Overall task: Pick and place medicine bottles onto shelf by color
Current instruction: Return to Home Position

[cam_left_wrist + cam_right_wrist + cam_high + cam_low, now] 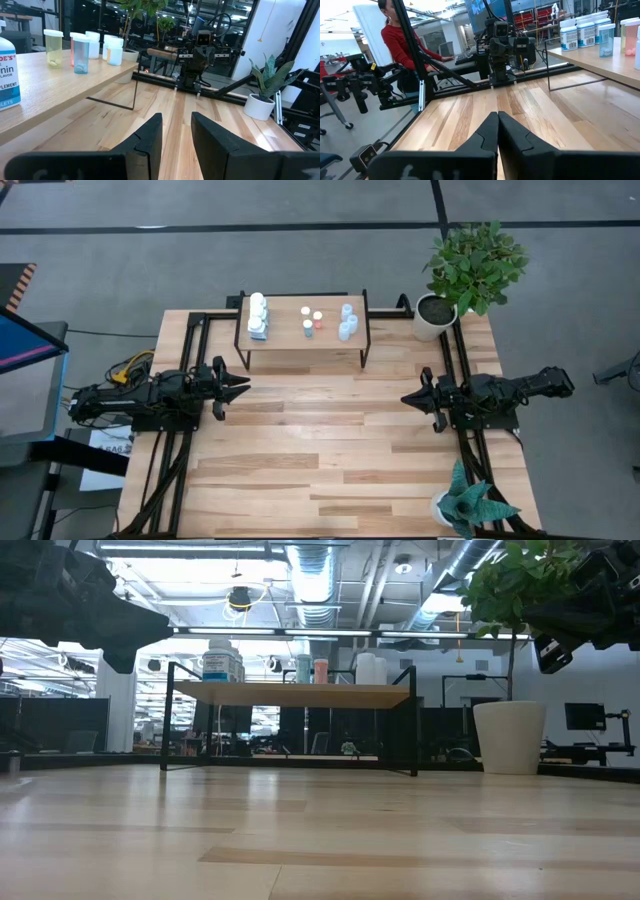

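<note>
The shelf point(300, 340), a low rack with a light-wood top on black legs, stands at the table's far middle. The medicine bottles stand on it in groups: white ones point(258, 315) at its left end, small yellow, red and blue ones with white caps point(312, 320) in the middle, pale-blue ones point(347, 322) at its right end. The low view shows them upright on the shelf top point(300, 693). My left gripper point(245, 387) hovers at the table's left edge, pointing level toward the right, shut down to a narrow gap point(176, 116) with nothing in it. My right gripper point(405, 398) faces it from the right edge, shut point(497, 114) and empty.
A leafy plant in a white pot point(435, 317) stands at the far right corner, beside the shelf. A smaller spiky plant point(465, 505) sits at the near right corner. Bare wood point(320, 440) lies between the arms. A person in a red top point(400, 40) is beyond the table's left side.
</note>
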